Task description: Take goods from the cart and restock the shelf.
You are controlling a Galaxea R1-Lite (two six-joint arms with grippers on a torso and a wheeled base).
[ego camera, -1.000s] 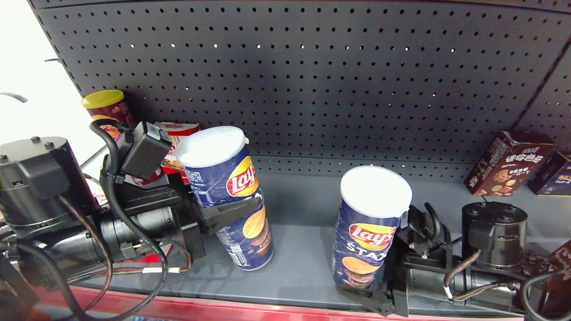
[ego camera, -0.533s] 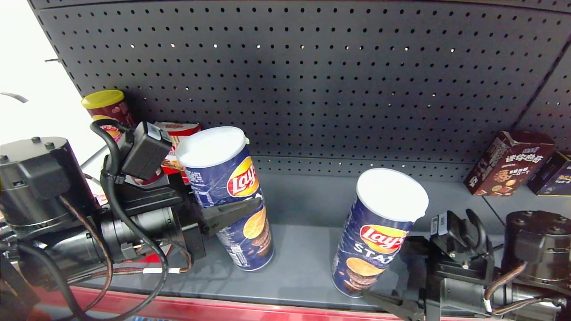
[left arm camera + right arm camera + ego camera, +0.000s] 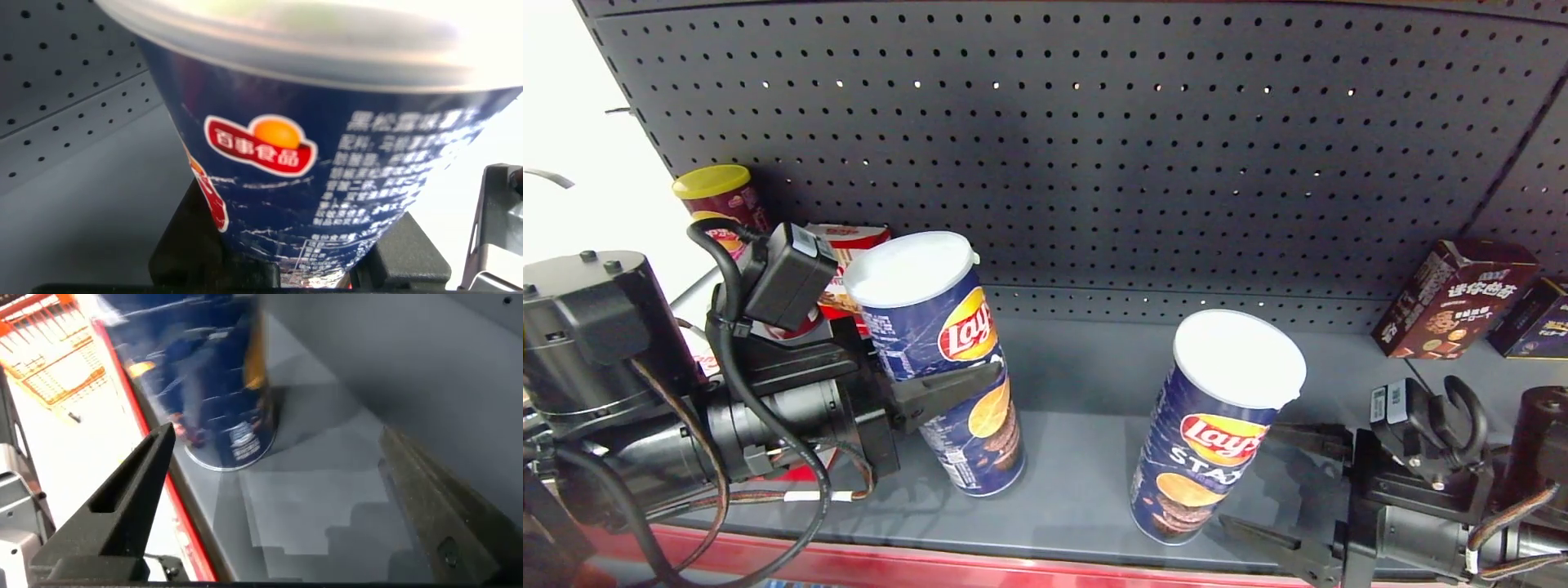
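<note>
Gripping the left chip can (image 3: 935,343) around its middle, the jaws of the left gripper (image 3: 947,385) hold it upright on the grey shelf (image 3: 1078,482), while the jaws of the right gripper (image 3: 1286,494) stand wide open just beside the right chip can (image 3: 1217,425), standing free near the shelf's front edge.

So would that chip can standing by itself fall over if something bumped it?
Probably, yes. The right chip can is tall on a small round base, so a nudge near its lid would likely tip it. Lying down, it would probably roll, and it stands near the front of the shelf.
</note>
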